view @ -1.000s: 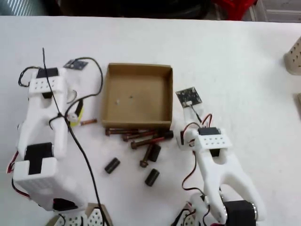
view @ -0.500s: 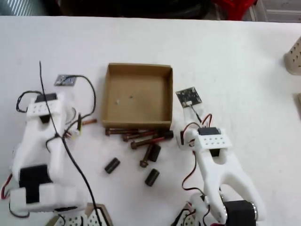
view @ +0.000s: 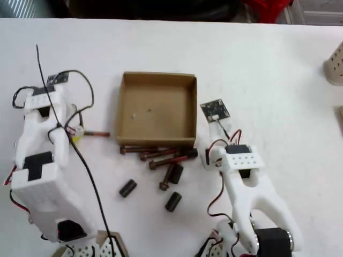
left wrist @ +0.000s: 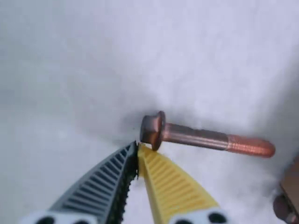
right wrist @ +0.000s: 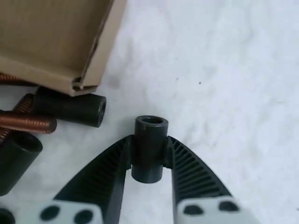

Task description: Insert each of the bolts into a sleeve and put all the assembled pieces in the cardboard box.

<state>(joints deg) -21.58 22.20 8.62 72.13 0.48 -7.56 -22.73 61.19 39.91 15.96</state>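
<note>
High view: bolts [view: 155, 155] and sleeves [view: 127, 188] crowd the cardboard box [view: 156, 142]; right pincer [right wrist: 148, 144] clamps a sleeve [right wrist: 151, 126]; left pincer [left wrist: 137, 148] closed, empty.

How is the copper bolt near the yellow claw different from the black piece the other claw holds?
The bolt is copper, slim and lies flat on the table, by the left gripper and its closed tips. The sleeve is black, stubby, hollow and stands on end, pinched in the right gripper. Both are round.

The bolt [left wrist: 201, 138] is coppery metal, the sleeve [right wrist: 149, 151] matt black, the box [view: 156, 76] plain brown cardboard.
</note>
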